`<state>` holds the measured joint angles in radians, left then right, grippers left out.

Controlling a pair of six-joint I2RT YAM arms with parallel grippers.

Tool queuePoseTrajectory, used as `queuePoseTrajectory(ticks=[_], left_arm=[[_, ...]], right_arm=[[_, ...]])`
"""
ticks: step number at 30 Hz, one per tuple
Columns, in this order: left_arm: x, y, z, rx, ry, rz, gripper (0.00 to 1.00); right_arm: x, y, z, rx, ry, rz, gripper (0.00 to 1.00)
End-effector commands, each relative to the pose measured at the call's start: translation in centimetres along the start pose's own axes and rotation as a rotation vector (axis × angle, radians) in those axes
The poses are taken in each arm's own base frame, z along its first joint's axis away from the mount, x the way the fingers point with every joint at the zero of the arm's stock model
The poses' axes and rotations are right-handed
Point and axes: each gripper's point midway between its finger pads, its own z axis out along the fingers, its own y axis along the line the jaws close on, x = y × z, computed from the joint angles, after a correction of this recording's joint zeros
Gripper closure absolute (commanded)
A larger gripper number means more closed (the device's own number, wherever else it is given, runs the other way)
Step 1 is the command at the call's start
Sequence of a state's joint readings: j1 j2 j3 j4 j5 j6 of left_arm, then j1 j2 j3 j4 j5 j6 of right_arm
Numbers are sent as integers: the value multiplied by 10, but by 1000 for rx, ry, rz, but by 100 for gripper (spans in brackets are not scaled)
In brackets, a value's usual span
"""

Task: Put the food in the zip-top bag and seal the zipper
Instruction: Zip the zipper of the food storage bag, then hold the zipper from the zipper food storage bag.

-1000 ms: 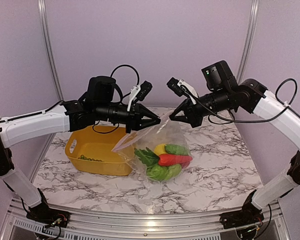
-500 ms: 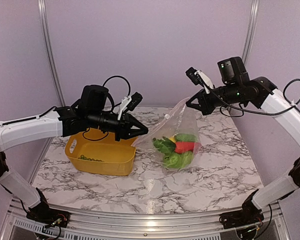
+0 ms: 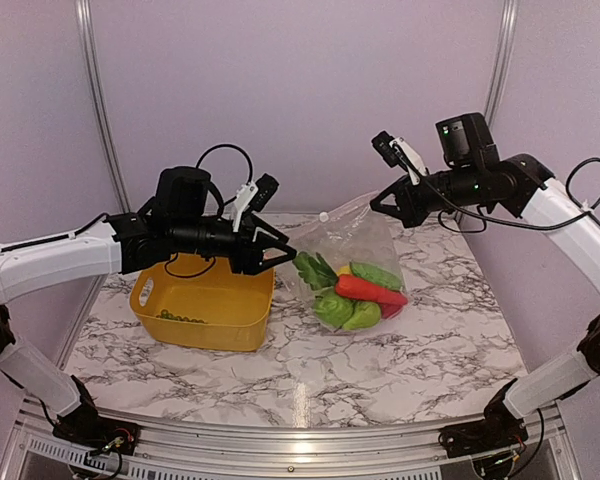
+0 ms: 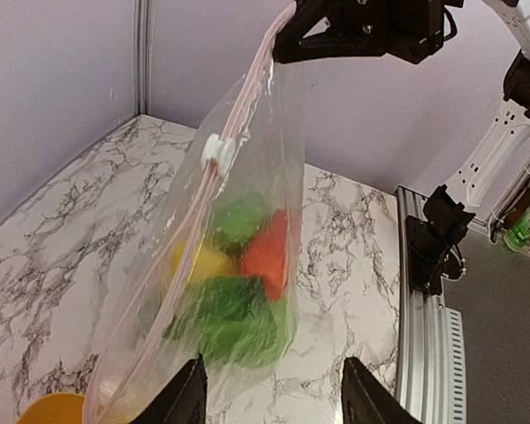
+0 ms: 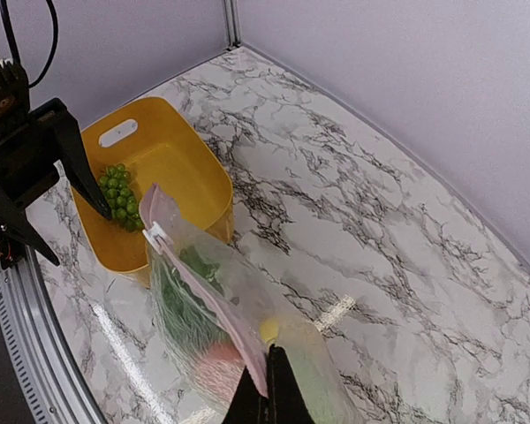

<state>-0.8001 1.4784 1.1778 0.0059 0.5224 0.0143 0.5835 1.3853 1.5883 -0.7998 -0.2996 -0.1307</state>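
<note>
The clear zip-top bag (image 3: 352, 245) hangs from its top corner, where my right gripper (image 3: 374, 206) is shut on the pinkish zipper (image 5: 214, 311). Inside the bag lies the food: a red carrot (image 3: 372, 290), green pieces (image 3: 344, 312), a leafy piece (image 3: 314, 268) and a yellow one (image 4: 205, 262). The white slider (image 4: 215, 151) sits partway along the zipper. My left gripper (image 3: 288, 253) stands open at the left end of the bag's mouth. In the left wrist view its fingers (image 4: 184, 397) are spread below the bag, gripping nothing.
A yellow basket (image 3: 212, 334) stands on the marble table left of the bag, with small green grapes (image 5: 117, 189) inside. The table's metal frame rail (image 4: 424, 336) runs along the side. Purple walls enclose the back and sides.
My left gripper has opened and let go of the bag's mouth edge. The bag swung right and now hangs from the right gripper alone, which rose and moved right earlier.
</note>
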Motion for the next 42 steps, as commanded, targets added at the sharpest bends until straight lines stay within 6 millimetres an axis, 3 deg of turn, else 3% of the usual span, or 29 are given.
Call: queuePoseTrajectory(ticks=[1, 7, 12, 17, 25, 30, 36, 42], left_arm=[[-75, 9, -6, -88, -204, 106, 45], [-103, 17, 1, -101, -290, 93, 44], [-100, 28, 19, -98, -284, 80, 40], [-86, 10, 38, 65, -250, 73, 41], [-89, -14, 18, 106, -284, 60, 41], [-92, -5, 4, -14, -328, 56, 47], [-64, -33, 24, 62, -194, 132, 48], [-52, -22, 35, -12, -141, 150, 52]], right_arm=[[-21, 15, -12, -78, -92, -14, 100], [-18, 26, -15, -137, -97, -21, 100], [-14, 36, -16, -196, -99, -18, 100], [-12, 39, -16, -217, -92, -9, 100], [-8, 41, -16, -224, -77, 4, 100], [-4, 42, -16, -227, -68, 10, 100], [-3, 44, -16, -236, -66, 12, 100], [-3, 45, -17, -239, -63, 12, 100]])
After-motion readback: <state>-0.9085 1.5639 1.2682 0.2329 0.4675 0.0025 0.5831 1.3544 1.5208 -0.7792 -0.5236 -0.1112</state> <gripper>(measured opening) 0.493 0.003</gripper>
